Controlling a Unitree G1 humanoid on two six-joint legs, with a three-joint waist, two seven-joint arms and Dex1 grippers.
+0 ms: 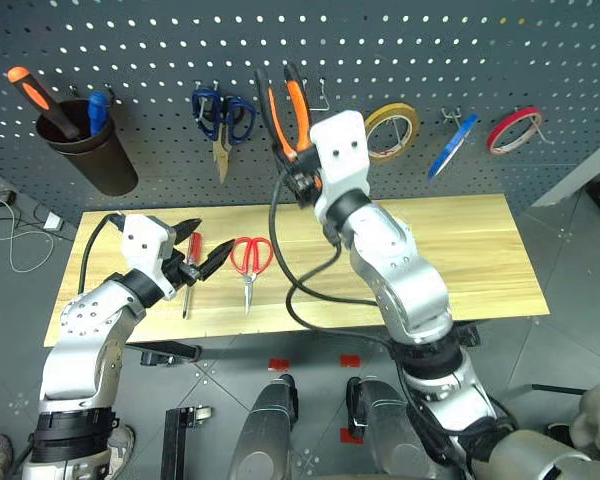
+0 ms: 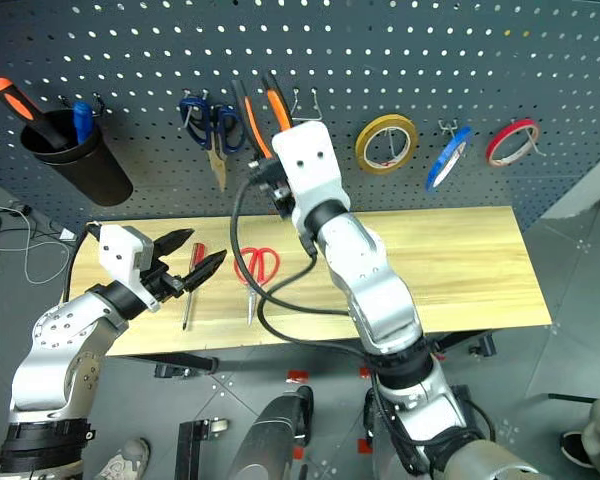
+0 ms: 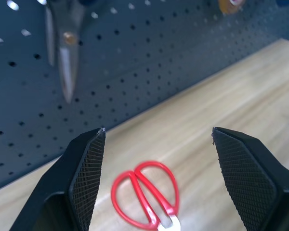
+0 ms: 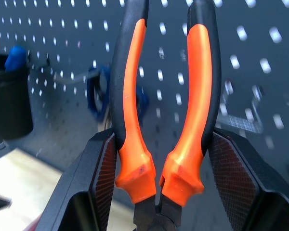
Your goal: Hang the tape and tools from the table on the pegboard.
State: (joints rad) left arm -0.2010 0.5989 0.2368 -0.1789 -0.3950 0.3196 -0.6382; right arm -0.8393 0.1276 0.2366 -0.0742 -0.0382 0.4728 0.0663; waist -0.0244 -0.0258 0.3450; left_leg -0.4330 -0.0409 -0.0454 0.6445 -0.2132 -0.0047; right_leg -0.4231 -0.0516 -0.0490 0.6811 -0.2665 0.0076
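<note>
My right gripper [image 4: 163, 139] is shut on the orange-and-black pliers [image 1: 285, 110], handles pointing up, raised close in front of the dark grey pegboard [image 1: 380, 50]. My left gripper [image 1: 208, 245] is open and level, just above the left part of the wooden table [image 1: 450, 250]. Beside it lies the red-handled screwdriver [image 1: 187, 295]. The red-handled scissors [image 1: 250, 262] lie flat just right of the screwdriver, ahead of the left gripper's open fingers [image 3: 86, 173]. The blue tape [image 1: 452, 145] hangs on a pegboard hook at the right.
On the pegboard are a black cup [image 1: 90, 150] holding tools, blue-handled scissors [image 1: 223, 118], a yellow tape ring [image 1: 392, 130] and a red tape ring [image 1: 513, 130]. A bare hook [image 1: 320, 95] sits just right of the pliers. A black cable [image 1: 300, 285] loops over the table.
</note>
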